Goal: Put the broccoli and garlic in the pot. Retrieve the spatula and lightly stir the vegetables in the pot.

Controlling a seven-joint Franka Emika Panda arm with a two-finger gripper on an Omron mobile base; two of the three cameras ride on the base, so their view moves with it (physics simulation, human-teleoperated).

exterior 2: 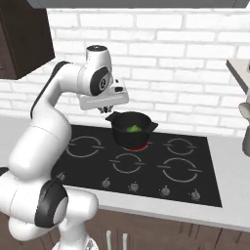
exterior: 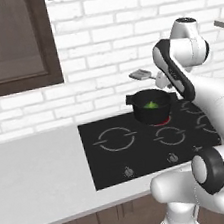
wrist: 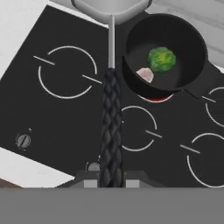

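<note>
Spatula (wrist: pixel 111 131) sits clamped in the gripper (wrist: pixel 111 181), its handle running ahead; beside its far end, the pot (wrist: pixel 192 35) holds broccoli (wrist: pixel 161 59) and garlic (wrist: pixel 145 75).

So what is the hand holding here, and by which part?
The hand is shut on the spatula, gripping the dark braided grip end of its handle; the head points away, beside the pot.
</note>
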